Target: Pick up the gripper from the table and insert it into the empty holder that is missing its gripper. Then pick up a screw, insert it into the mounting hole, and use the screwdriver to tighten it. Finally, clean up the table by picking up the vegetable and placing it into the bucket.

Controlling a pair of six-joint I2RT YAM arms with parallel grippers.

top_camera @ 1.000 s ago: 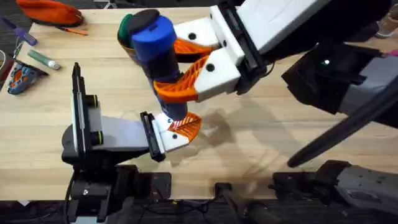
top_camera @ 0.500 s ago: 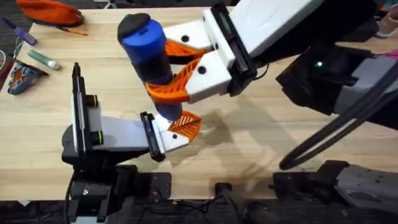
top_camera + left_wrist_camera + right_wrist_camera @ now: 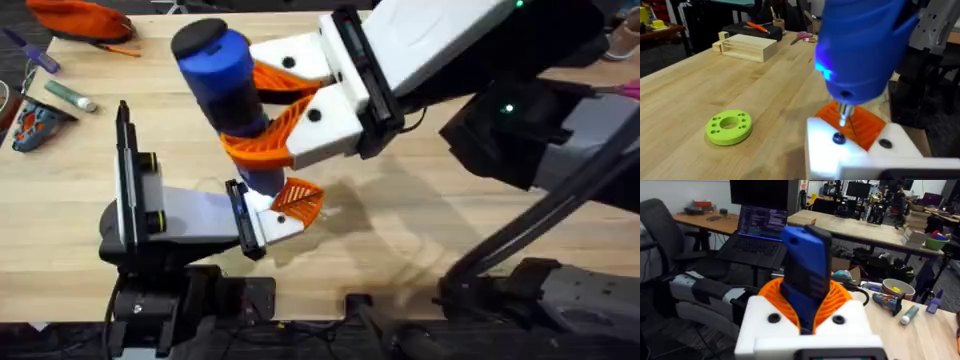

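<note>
My right gripper (image 3: 245, 118) is shut on the blue screwdriver (image 3: 225, 90), which stands nearly upright and leans slightly left. The screwdriver's thin metal tip (image 3: 843, 116) points down at a dark screw (image 3: 839, 139) in the white holder (image 3: 860, 152). The orange gripper piece (image 3: 867, 122) sits in that holder, right behind the tip. From overhead the holder (image 3: 262, 226) and the orange piece (image 3: 300, 203) are at the end of my left arm, where my left gripper (image 3: 272, 212) is. The right wrist view shows the screwdriver (image 3: 805, 275) between orange ribbed pads (image 3: 840, 300). The bucket is visible there too, with something yellow in it.
A lime-green round disc (image 3: 729, 127) lies on the table left of the holder, with a pale wooden box (image 3: 745, 46) farther back. A grey-green marker pen (image 3: 70, 95) and an orange pouch (image 3: 80, 18) lie at the far left corner.
My right gripper has carried the screwdriver's top a little to the left, tilting it more. The left arm and the holder have stayed still.
</note>
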